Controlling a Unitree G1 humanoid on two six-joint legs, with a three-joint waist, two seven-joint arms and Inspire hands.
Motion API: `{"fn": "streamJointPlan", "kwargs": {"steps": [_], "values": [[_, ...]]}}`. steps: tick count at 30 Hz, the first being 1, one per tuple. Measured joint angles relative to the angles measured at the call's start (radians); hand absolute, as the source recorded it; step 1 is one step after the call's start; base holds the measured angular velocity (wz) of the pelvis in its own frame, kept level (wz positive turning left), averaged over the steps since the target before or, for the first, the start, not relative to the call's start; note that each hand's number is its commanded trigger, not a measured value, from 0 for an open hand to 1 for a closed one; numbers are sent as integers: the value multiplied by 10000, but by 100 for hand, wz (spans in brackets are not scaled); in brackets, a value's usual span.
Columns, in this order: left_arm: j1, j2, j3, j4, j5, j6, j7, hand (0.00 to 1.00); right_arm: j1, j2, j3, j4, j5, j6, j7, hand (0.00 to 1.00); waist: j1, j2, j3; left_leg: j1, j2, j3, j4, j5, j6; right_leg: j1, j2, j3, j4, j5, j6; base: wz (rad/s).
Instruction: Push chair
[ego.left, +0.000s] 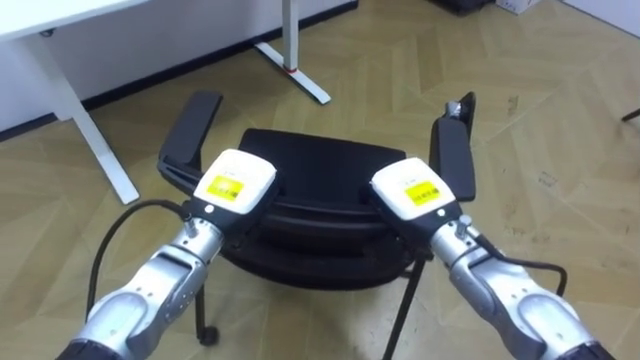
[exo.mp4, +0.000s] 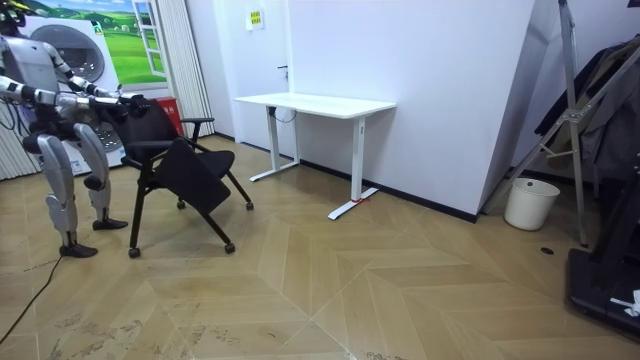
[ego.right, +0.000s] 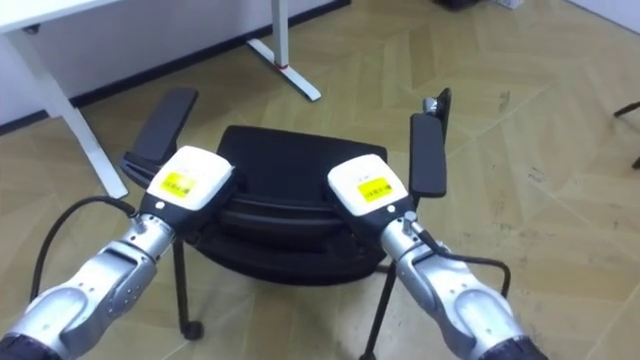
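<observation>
Office-like room, white desk (exo.mp4: 315, 104), parquet floor (exo.mp4: 420, 290), white walls (exo.mp4: 440, 90)

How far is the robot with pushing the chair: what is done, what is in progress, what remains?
Done: the robot stands behind the black chair, with its left hand and right hand set on the backrest. In hand: that contact; one moment cannot show whether the chair rolls. Left: probably the push itself, as the chair stands on open floor, well apart from the white desk.

parquet floor (exo.mp4: 400, 290) bears chair (exo.mp4: 185, 165), desk (exo.mp4: 315, 103), bin (exo.mp4: 531, 203)
</observation>
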Motion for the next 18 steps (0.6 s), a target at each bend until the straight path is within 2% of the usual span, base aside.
{"fn": "streamJointPlan", "kwargs": {"steps": [3, 6, 8, 9, 10, 11, 12, 13, 14, 15, 16, 17, 18], "values": [[-234, -139, -39, 441, 40, -148, -32, 100, 12, 9, -8, 267, 16, -115, -61, 100, -40, 54, 6, -418, 343, -74, 1029, -550, -208, 75, 260, -480, 605, -567, -183, 39], [-223, -201, -58, 502, 35, -154, 4, 100, 146, -4, -22, 208, 10, -141, -125, 100, -72, 32, -17, -600, 434, -28, 1543, -548, -282, -7, 291, -734, 1003, -983, -319, 34], [-203, -201, -61, 590, 38, -154, 104, 100, 185, 9, -17, 174, -59, -154, -181, 100, -70, 31, -40, -1015, 608, 399, 2277, -472, -316, -86, 316, -834, 1201, -1127, -434, 28], [-201, -217, -59, 629, 37, -152, 227, 100, 209, -15, -23, 173, -81, -211, -291, 100, -92, 29, -32, -1632, 728, 527, 3292, -266, -217, -24, 280, -921, 1233, -1163, -520, 25], [-183, -208, -59, 643, 14, -158, 292, 100, 224, -13, -20, 193, -38, -246, -341, 100, -79, -13, -3, -1973, 735, 584, 3692, -212, -116, -16, 246, -916, 1333, -1194, -567, 24], [-146, -237, -68, 656, -6, -183, 405, 100, 263, -127, -14, 146, 66, -357, -382, 100, -46, -2, -25, -2422, 640, 780, 3290, -211, -106, -25, 221, -926, 1370, -1266, -596, 3], [-142, -283, -69, 618, -13, -235, 438, 100, 310, -288, -7, 44, 169, -439, -409, 100, 52, 47, -2, -2881, 639, 1192, 2314, -16, -94, -108, 232, -966, 1481, -1389, -611, -7], [-134, -316, -74, 620, -14, -250, 445, 100, 363, -351, -5, -27, 198, -435, -420, 100, 131, 161, -9, -3028, 646, 1286, 1816, 368, 20, -127, 217, -1009, 1560, -1482, -613, -41], [54, -395, -85, 656, -12, -263, 462, 100, 552, -383, 0, -53, 185, -434, -457, 100, 330, 186, -103, -3067, 558, 1365, 1348, 1121, 128, -51, 213, -907, 1588, -1631, -509, -31], [277, -404, -97, 517, -9, -294, 473, 100, 801, -415, 0, -157, 168, -449, -490, 100, 306, 226, -303, -2920, 303, 1304, 1172, 1449, 293, 71, 134, -932, 1590, -1763, -338, -14], [336, -406, -97, 423, -2, -295, 469, 100, 899, -468, -6, -249, 169, -449, -540, 100, 260, 75, -275, -2817, 163, 1292, 1077, 1513, 368, 126, 44, -972, 1597, -1793, -312, 23], [382, -394, -97, 249, 4, -295, 474, 100, 1060, -559, -59, -444, 162, -446, -692, 100, 243, 18, -332, -2677, -18, 1355, 869, 1619, 488, 170, -25, -945, 1604, -1833, -245, 19], [399, -384, -97, 171, 4, -295, 480, 100, 1095, -602, -64, -525, 130, -439, -740, 100, 258, -66, -329, -2642, -57, 1422, 822, 1661, 546, 175, -78, -917, 1607, -1849, -216, 6]]}}
